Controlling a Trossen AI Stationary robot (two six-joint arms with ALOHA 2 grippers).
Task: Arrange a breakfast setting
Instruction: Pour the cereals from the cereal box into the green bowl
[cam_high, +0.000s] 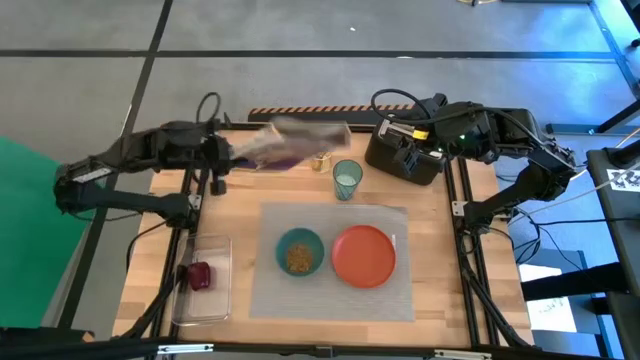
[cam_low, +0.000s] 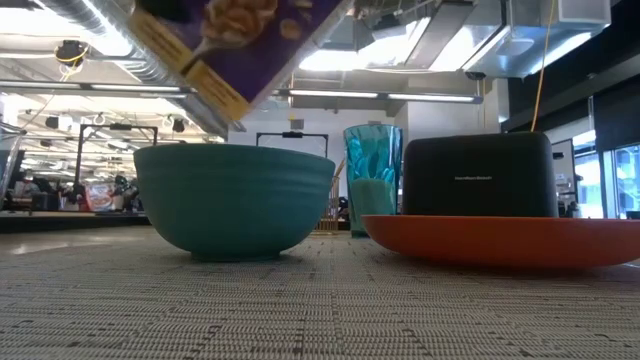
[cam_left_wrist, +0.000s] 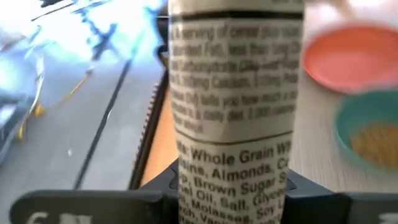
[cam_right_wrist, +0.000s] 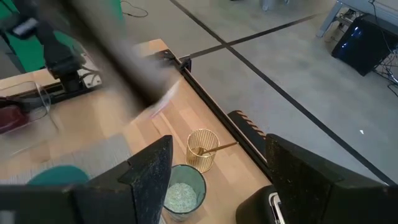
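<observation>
My left gripper (cam_high: 232, 152) is shut on a purple cereal box (cam_high: 292, 143), held in the air over the table's far middle; the box also shows in the low view (cam_low: 235, 40). The teal bowl (cam_high: 299, 251) holds cereal and stands beside the orange-red plate (cam_high: 363, 255) on the grey placemat (cam_high: 335, 300). The teal cup (cam_high: 347, 180) stands behind the mat. The gold spoon (cam_right_wrist: 219, 148) leans in a gold wire holder (cam_right_wrist: 203, 152). The dark-red fruit (cam_high: 199, 276) lies in a clear tray. My right gripper (cam_right_wrist: 211, 177) is open above the black toaster (cam_high: 405, 158). No bagel shows. My left gripper pinches the cereal box between its two fingers, one on each broad face, near one end (cam_left_wrist: 231, 186). The narrow printed side panel (cam_left_wrist: 233, 118) faces the wrist camera. The fingers come at a downward slant from the table's left. The box is lifted clear, tilted, reaching toward the table's right.
The clear plastic tray (cam_high: 203, 300) lies at the near left of the table. The toaster (cam_low: 478, 175) stands at the far right, behind the plate. Bare wood shows to the left of the mat and along the far edge.
</observation>
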